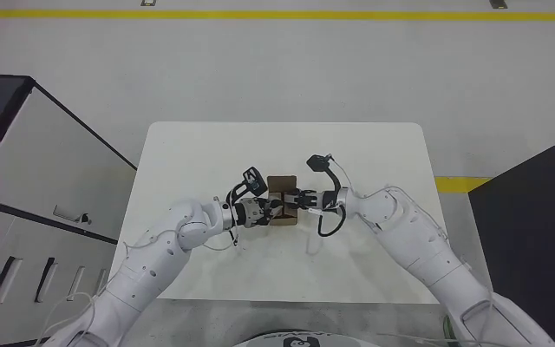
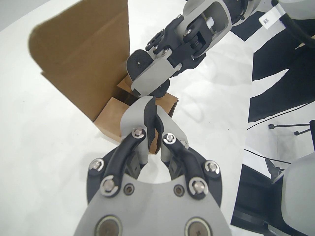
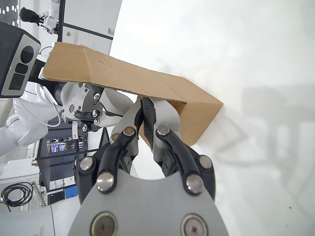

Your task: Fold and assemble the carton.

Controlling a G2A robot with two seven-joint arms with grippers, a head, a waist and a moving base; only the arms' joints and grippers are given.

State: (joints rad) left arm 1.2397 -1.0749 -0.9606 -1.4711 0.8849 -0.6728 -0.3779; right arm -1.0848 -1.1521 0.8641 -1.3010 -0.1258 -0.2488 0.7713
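the brown corrugated carton (image 1: 282,185) stands near the middle of the white bench (image 1: 373,260), with both arms meeting at it from opposite sides. it is partly set up. in the left wrist view the carton (image 2: 81,55) has one large flap standing upright above the low, open box body, and shorter flaps lie folded down inside the opening.

the left tool (image 2: 151,108) sits at the near rim of the box. its fingers are drawn narrow, with nothing pinched between the dark pads. in the top view the left tool (image 1: 270,209) is at the carton's side nearest the robot's left.

the right tool (image 3: 145,110) is also drawn narrow, and its ribbed pads are shut on each other just under the long upper panel. from the left wrist camera the right tool (image 2: 150,81) reaches into the opening from the far side, its fingertips just beside those of the left tool. in the top view the right tool (image 1: 300,201) is at the opposite edge of the box.

a grey cabinet (image 1: 43,165) stands off the bench's left side.
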